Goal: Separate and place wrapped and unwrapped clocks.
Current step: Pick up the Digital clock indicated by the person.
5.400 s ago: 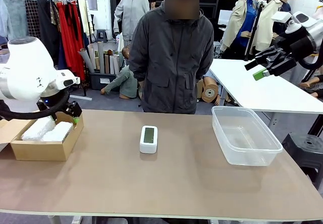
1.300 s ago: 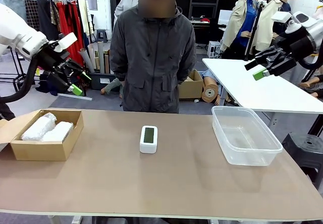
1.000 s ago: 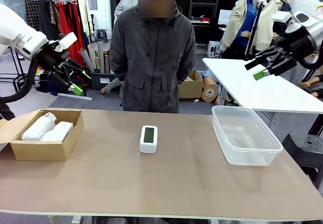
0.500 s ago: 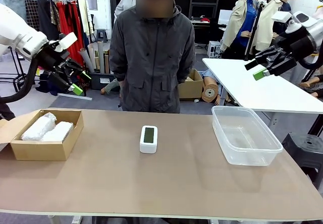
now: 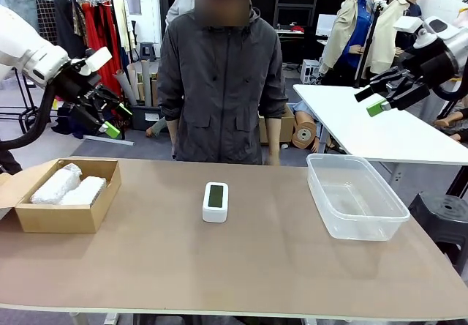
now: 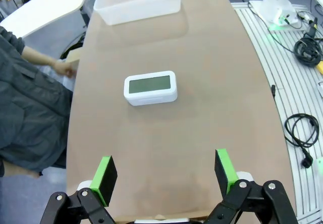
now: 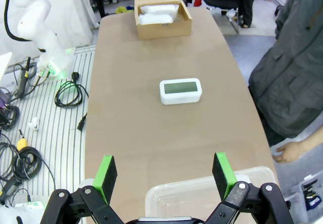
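Note:
The unwrapped clock (image 5: 215,201), white with a grey-green screen, lies face up at mid-table. It also appears in both wrist views, as the clock (image 6: 150,88) and the clock (image 7: 180,91). Two wrapped clocks (image 5: 69,186), bubble-wrapped white bundles, lie side by side in a cardboard box (image 5: 66,219) at the table's left. The bundles (image 7: 158,13) show in the box (image 7: 162,28) far off. My left gripper (image 5: 117,118) hangs open and empty high above the box. My right gripper (image 5: 369,101) is open, high over the right side.
A clear plastic bin (image 5: 335,157) stands empty at the table's right, also seen as the bin (image 6: 139,9) and the bin (image 7: 192,183). A person in a dark jacket (image 5: 219,83) stands at the far edge, hands hanging down. The brown table (image 5: 256,259) is bare around the clock.
Since the earliest frame my left arm rose from beside the box. In the last second neither arm moved; the person's arms came down to the sides.

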`<state>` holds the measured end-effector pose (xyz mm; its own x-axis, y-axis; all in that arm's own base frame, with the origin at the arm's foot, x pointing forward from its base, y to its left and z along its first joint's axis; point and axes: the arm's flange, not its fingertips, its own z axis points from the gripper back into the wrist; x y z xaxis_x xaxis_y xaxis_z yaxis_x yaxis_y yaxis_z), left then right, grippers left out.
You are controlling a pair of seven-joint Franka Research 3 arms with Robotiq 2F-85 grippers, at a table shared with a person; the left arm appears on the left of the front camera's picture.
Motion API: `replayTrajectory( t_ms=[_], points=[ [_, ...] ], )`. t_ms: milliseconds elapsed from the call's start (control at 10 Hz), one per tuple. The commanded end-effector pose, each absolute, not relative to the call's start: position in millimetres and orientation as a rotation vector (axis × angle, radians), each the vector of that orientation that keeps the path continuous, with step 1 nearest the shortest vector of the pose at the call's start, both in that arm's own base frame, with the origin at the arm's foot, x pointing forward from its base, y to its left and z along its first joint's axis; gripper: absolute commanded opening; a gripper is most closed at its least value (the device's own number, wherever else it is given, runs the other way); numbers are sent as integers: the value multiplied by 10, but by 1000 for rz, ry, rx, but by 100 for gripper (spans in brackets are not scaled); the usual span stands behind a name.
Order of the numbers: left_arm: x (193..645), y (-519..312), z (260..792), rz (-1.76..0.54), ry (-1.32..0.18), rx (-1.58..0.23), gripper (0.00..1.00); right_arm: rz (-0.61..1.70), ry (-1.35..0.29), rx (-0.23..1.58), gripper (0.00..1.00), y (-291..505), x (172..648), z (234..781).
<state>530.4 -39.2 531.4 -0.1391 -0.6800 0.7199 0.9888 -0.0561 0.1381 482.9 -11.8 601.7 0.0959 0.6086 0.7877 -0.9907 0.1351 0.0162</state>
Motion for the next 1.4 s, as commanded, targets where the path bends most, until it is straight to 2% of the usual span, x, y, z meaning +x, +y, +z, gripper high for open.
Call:
replayTrajectory(
  t_ms=[0, 1300],
  points=[
    [5298, -384, 5322, -1586, -731, -563, 100, 1326, -734, 662, 100, -111, 4826, 6032],
    [5298, -384, 5322, -1586, -731, -563, 100, 1326, -734, 662, 100, -111, 4826, 6032]
  ],
)
